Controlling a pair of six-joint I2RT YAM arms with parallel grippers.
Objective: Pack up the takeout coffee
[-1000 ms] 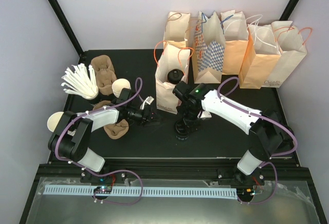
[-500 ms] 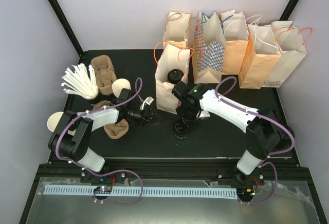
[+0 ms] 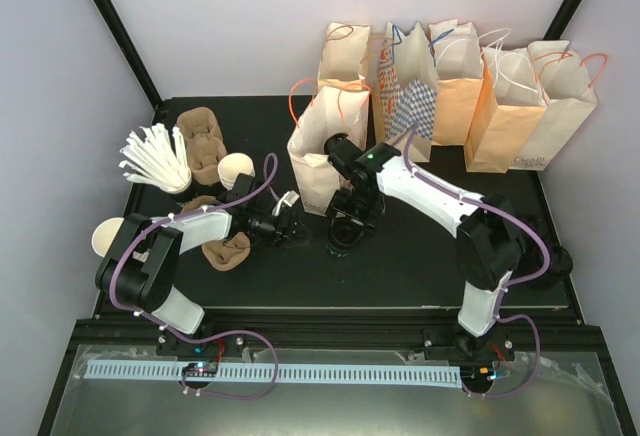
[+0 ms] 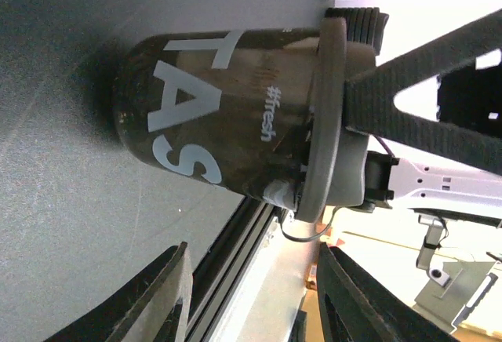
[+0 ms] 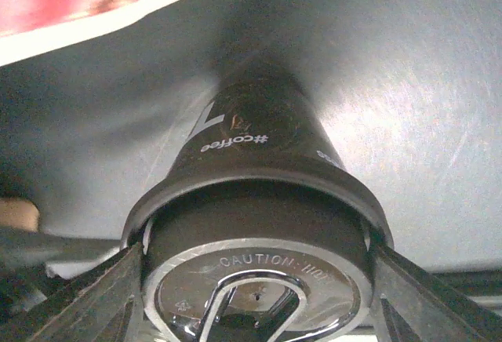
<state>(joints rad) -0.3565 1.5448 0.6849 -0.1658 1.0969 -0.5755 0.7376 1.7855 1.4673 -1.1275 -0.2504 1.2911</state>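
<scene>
The takeout coffee here is a dark cup (image 5: 251,134) with white lettering and a black lid (image 5: 255,295). It stands upright with its base at or just above the black table, in front of the nearest paper bag (image 3: 312,161). My right gripper (image 5: 255,267) comes down from above and is opening around the lid, one finger on each side; it also shows in the top view (image 3: 345,228). My left gripper (image 3: 288,226) is open and empty just left of the cup. In the left wrist view the cup (image 4: 220,114) lies beyond my open fingers (image 4: 169,295).
Several more paper bags (image 3: 450,96) stand in a row at the back. Brown pulp carriers (image 3: 200,141) (image 3: 228,251), cream cups (image 3: 236,168) (image 3: 108,238) and a bundle of white sticks (image 3: 155,156) sit at the left.
My right gripper has moved left and slightly back with the cup in it. The nearest bag has been pushed and leans left. The left gripper has stayed put.
</scene>
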